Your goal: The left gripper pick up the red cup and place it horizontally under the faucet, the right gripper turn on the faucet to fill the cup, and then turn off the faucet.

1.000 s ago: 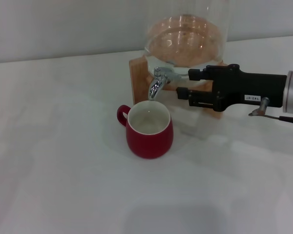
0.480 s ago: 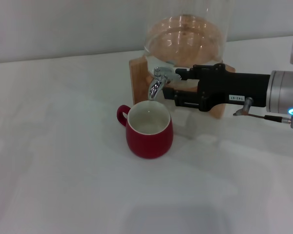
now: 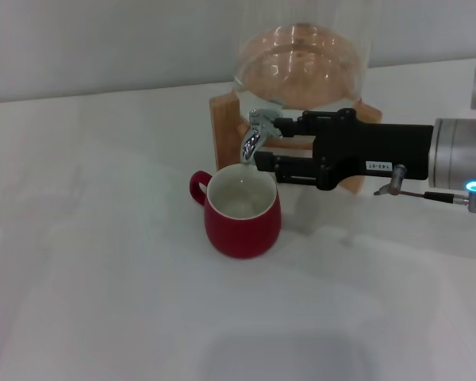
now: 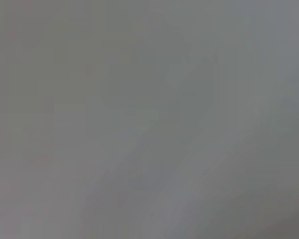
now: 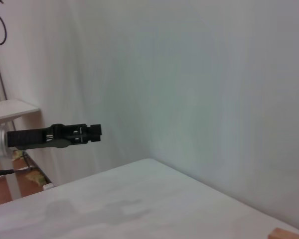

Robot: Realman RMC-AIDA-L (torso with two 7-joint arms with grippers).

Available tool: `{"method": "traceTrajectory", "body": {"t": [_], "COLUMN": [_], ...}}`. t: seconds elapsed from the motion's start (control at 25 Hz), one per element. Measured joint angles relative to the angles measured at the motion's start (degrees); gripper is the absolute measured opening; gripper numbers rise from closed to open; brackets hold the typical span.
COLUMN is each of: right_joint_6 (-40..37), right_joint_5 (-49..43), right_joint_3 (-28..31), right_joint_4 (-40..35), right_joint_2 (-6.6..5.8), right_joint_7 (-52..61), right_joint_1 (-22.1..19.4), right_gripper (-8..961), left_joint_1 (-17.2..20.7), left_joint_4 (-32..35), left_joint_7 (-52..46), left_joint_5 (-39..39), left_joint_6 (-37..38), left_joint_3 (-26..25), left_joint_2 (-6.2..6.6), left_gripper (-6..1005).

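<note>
Head view: right claw (image 3: 263, 143) at faucet (image 3: 255, 135)

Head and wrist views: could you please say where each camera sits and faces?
Head: on the head, looking down at the table; right gripper, open, at the faucet over the red cup.
Left wrist: on the left arm, facing blank grey; no body shows.
Right wrist: on the right arm, facing a wall; left gripper, probably, far off.
Shared by head and right wrist: the table.
</note>
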Motion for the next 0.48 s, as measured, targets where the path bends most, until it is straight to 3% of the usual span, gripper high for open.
{"method": "traceTrajectory", "body": {"t": [0.48], "right_joint_6": [1.3], "right_joint_5": [-0.4], "right_joint_3": [-0.6], "right_joint_4": [0.2], "right_joint_2": [0.00], "right_joint_7": [0.0], "right_joint_1": [0.5], "right_gripper": [631], "left_joint_1": [-0.3], "left_joint_4": [0.0], "left_joint_7": [0.0], "left_joint_5": [0.0], "left_joint_6": [0.0], "left_joint_3": [0.0], "left_joint_2": [-0.08], "left_gripper": [705]}}
